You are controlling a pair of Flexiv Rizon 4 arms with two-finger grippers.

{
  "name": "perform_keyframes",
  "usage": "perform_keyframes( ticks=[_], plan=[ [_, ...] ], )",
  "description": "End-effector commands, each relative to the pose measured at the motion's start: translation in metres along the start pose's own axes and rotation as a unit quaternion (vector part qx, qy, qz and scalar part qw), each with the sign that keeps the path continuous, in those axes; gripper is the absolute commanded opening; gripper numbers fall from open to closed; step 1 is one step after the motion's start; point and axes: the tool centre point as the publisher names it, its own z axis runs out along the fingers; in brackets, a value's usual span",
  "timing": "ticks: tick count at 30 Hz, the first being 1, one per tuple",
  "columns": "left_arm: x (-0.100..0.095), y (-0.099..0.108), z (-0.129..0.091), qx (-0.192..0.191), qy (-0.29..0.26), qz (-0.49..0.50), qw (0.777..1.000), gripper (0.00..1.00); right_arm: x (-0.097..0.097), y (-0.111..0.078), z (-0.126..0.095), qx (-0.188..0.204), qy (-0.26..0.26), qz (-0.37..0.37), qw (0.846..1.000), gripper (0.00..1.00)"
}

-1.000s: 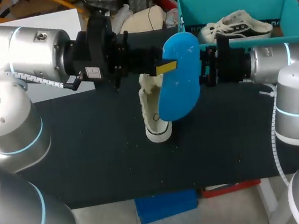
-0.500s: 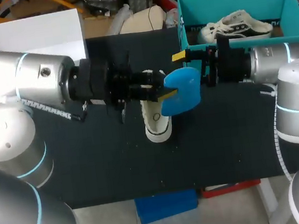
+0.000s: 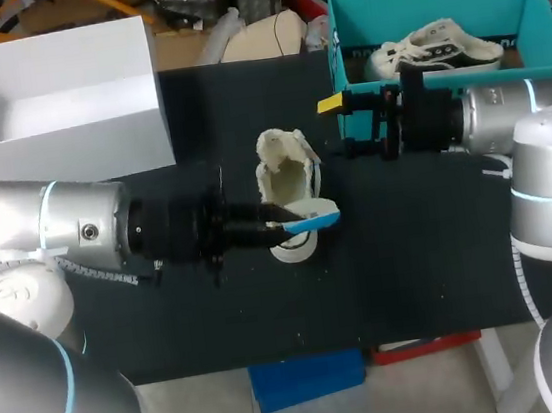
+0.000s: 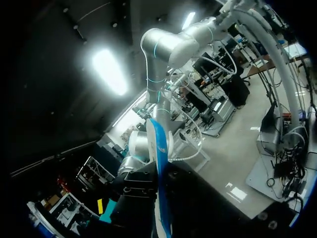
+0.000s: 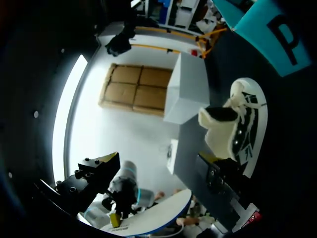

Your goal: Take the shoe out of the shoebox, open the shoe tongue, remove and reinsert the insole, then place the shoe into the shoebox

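Note:
A cream shoe lies on the black table, mid-table, with its collar spread wide. My left gripper is shut on a blue insole, held edge-on just above the shoe's near end. In the left wrist view the insole runs straight out from the gripper as a thin blue strip. My right gripper stands open to the right of the shoe, holding nothing. The right wrist view shows the shoe ahead of its spread fingers. The white shoebox sits at the back left.
A teal box at the back right holds another white shoe, close behind my right arm. The white shoebox lies beyond the cream shoe as my right wrist sees it. Bare black table stretches along the front.
My left arm has come down and drawn back toward the near left, turning the insole from broadside to edge-on and lowering it to the shoe. The right arm has not moved.

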Motion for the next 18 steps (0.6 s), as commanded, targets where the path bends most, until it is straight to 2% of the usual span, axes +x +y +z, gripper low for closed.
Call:
perform_keyframes(
  ticks=[1,13,15,16,18],
  plan=[
    [0.005,-0.006,-0.001,-0.006,-0.012,0.001,1.000,0.00,-0.001,-0.001,0.002,-0.002,-0.001,0.000,1.000,1.00],
    [0.005,-0.006,-0.001,-0.006,-0.012,0.001,1.000,0.00,-0.001,-0.001,0.002,-0.002,-0.001,0.000,1.000,1.00],
    [0.022,-0.014,0.003,0.019,-0.027,0.070,0.997,0.00,-0.001,-0.001,0.002,-0.002,-0.001,0.000,1.000,1.00],
    [0.028,-0.013,0.004,0.013,-0.033,0.098,0.995,0.00,-0.001,-0.001,0.002,-0.002,-0.001,0.000,1.000,1.00],
    [0.039,-0.006,0.006,0.023,-0.033,0.127,0.991,0.00,-0.001,-0.001,0.002,-0.002,-0.001,0.000,1.000,1.00]
  ],
)
